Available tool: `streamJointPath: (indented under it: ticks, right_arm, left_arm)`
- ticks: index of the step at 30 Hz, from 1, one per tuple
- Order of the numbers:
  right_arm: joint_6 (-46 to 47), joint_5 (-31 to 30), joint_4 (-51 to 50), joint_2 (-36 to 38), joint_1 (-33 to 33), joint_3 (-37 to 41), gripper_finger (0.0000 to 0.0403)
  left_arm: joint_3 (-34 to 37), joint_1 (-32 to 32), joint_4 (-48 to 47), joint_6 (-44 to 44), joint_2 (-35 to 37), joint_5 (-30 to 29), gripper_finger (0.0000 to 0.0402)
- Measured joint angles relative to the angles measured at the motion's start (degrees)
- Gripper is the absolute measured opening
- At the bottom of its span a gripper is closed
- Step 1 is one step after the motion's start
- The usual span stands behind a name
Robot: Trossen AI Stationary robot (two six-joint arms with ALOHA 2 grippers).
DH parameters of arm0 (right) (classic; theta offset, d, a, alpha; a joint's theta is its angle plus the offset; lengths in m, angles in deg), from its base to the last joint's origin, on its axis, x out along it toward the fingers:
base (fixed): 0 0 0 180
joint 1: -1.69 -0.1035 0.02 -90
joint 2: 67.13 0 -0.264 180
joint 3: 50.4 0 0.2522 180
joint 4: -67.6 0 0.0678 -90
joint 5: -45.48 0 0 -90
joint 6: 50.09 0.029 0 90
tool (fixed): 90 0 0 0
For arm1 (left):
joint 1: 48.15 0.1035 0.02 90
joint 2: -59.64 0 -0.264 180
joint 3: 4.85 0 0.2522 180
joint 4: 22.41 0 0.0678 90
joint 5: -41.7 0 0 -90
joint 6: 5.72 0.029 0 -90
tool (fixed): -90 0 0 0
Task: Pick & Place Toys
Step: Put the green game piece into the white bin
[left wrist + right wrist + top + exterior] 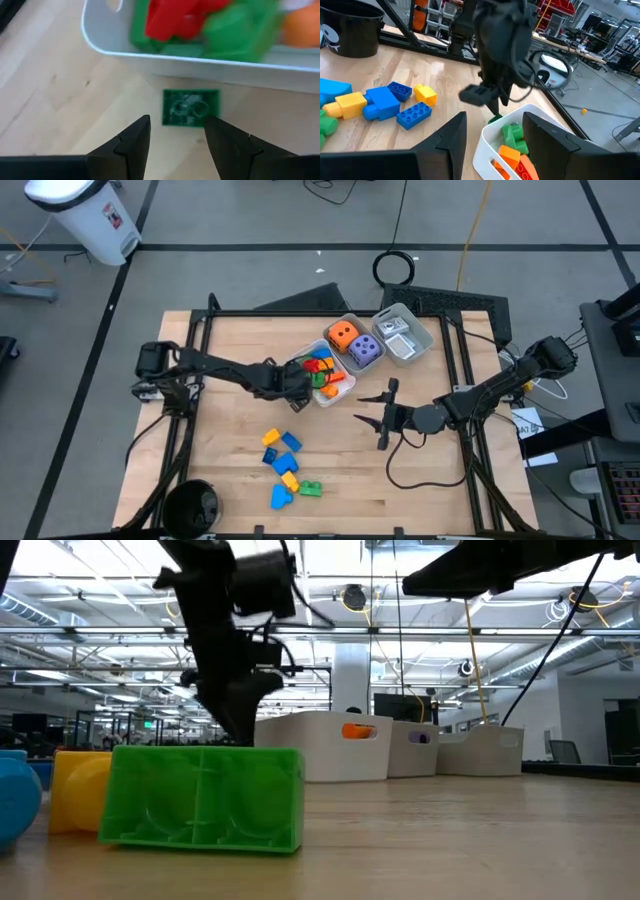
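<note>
Wooden table (230,480) seen from above, two dark arms reaching in from either side.

Left tool (175,142) low over the table just beside the near wall of a white tray (100,37); fingers (131,145) part open, gripping a brick. Directly ahead between the fingertips, one small green brick (191,108) held above the wood, close to the tray's outer wall.

Inside that white tray (318,395): heaped red, green and orange bricks (322,373). Next tray along: orange die (342,335) and purple die (364,351) side by side. Third, clear tray (425,335) at the far end: small white cards (398,340).

Loose on the table nearer the front edge, well apart from the trays: cluster of blue and yellow bricks (282,455), plus a green brick (311,489) at its front end, filling the foreground of the low view (205,797).

Right tool (381,418) hovering above bare wood in front of the tray row, fingers (442,145) parted, empty, pointed toward the trays.

Black bucket (190,508) at the front left corner.
</note>
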Motion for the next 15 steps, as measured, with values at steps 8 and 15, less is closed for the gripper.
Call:
streamJointPath:
  ticks: [8, 15]
  right_arm:
    - [0.0, -0.1, 0.0, 0.0, 0.0, 0.0, 0.0164]
    - [0.0, -0.2, 0.0, 0.0, 0.0, 0.0, 0.0164]
  left_arm:
    - [3.4, 2.3, 5.3, -0.4, -0.8, 1.0, 0.0191]
    - [4.7, 2.4, 6.2, -0.2, -0.7, 6.9, 0.0191]
